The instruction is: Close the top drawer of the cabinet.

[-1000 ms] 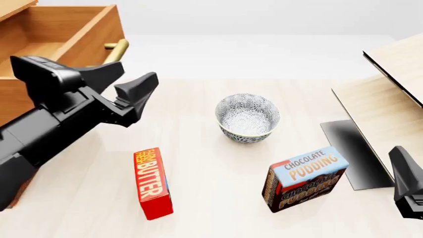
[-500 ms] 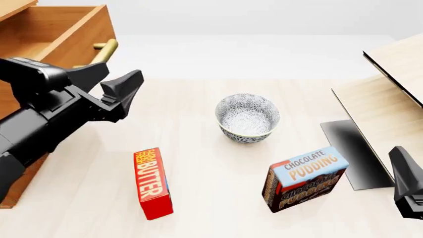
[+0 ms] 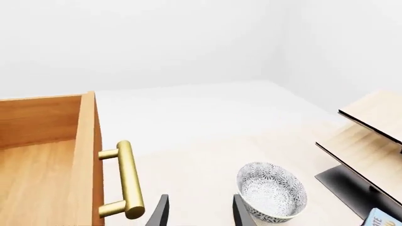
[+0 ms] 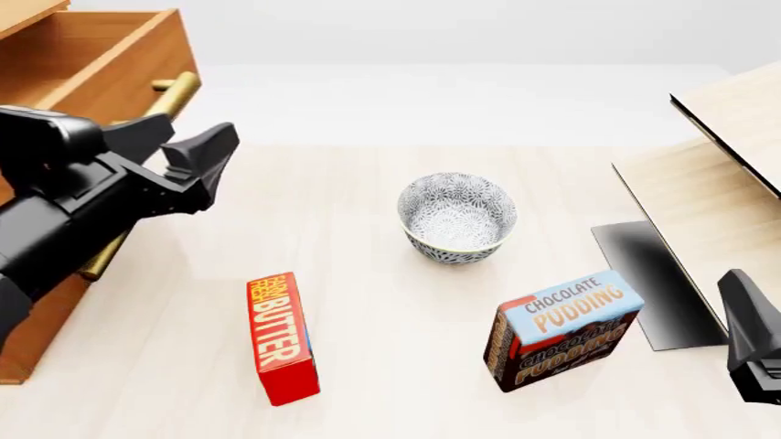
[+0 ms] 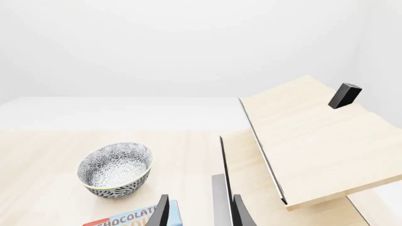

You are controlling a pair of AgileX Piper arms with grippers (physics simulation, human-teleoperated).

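Front view hides half the top drawer [image 4: 86,55] handle [image 4: 171,95] behind the open, empty left gripper [image 4: 183,160]; wrist view shows it whole, right gripper [image 5: 197,212] open too.

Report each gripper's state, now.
Left gripper: open, holding nothing, beside the top drawer's handle.
Right gripper: open, holding nothing.

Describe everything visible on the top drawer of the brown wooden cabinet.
The warm brown wooden top drawer is an open-topped box, still pulled out at the front view's upper left. Its visible interior shows bare wood; the far part is cut off. A brass cylindrical bar handle stands off its front panel on two short posts. The black left gripper sits just in front of the handle; contact cannot be confirmed.
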